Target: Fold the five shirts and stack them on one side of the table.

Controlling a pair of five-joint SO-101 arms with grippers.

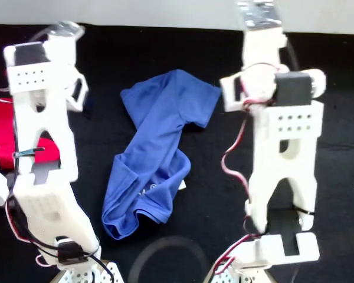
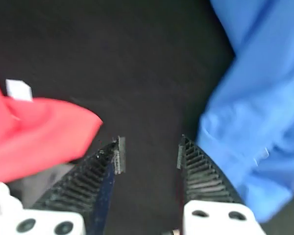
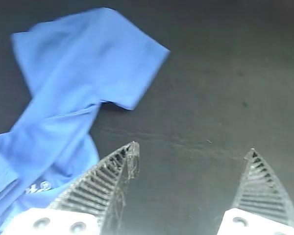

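Several shirts lie on the black table (image 1: 342,177). The blue shirt (image 1: 156,147) is the largest sight. It sits crumpled at the centre, running from about 1 o'clock, where a sleeve splays out, down to 7 o'clock, where the hem is rolled under itself. It looks light, limp and thin, so it will likely drape and bunch rather than hold a shape. A pinch on a single layer at a shoulder corner or along the hem edge should serve better than a grab at the bunched middle, and it probably needs spreading flat first.

Both arms flank it, one at 9 o'clock and one at 3 o'clock, and neither touches the cloth. The red shirt (image 1: 0,130) lies at the 9 o'clock edge, partly under the left arm and well apart from the blue, so a stack there could crowd it.

The left gripper (image 2: 150,147) hangs released over bare table between the red and blue shirts. The right gripper (image 3: 192,149) is spread wide, holding nothing, just beside the sleeve. A small white tag (image 2: 18,89) shows on the red cloth.
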